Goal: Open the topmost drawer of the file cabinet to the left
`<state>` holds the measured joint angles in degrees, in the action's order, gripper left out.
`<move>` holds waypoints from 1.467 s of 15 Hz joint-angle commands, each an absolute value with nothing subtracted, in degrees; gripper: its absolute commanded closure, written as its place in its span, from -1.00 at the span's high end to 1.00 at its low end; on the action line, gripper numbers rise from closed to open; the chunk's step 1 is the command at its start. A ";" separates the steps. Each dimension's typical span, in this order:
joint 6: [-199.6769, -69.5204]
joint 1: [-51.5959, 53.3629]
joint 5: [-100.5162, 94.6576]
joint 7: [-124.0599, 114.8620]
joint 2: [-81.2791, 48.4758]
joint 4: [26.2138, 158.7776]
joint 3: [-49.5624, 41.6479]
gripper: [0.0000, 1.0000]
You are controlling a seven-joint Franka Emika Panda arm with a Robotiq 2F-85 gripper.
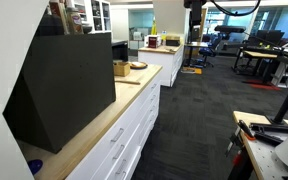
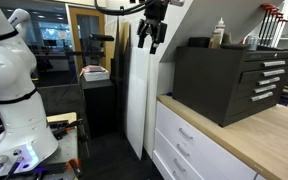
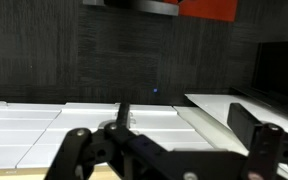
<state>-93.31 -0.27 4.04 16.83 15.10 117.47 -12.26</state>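
**Open gripper high above a closed file cabinet**

In an exterior view the gripper [image 2: 151,38] hangs from the arm near the top of the frame. Its fingers [image 2: 143,40] are spread apart and hold nothing. It is well above and clear of the file cabinet [image 2: 199,152], a low white run of stacked drawers under a light wood top [image 2: 259,135]. The topmost drawer [image 2: 184,125] sits just beneath that top at the near end of the run. Its front is flush with the drawers below and its silver bar handle [image 2: 185,133] is untouched. A black chest of drawers [image 2: 229,80] stands on the wood top. In the wrist view the spread fingers [image 3: 76,140] frame white drawer fronts [image 3: 44,125] and dark carpet [image 3: 124,55] below.
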 commanded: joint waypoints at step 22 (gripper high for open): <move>-116.32 -0.93 1.95 18.21 5.86 128.35 -3.67 1.00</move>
<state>-116.46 -0.61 1.93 18.20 5.87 128.44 -3.99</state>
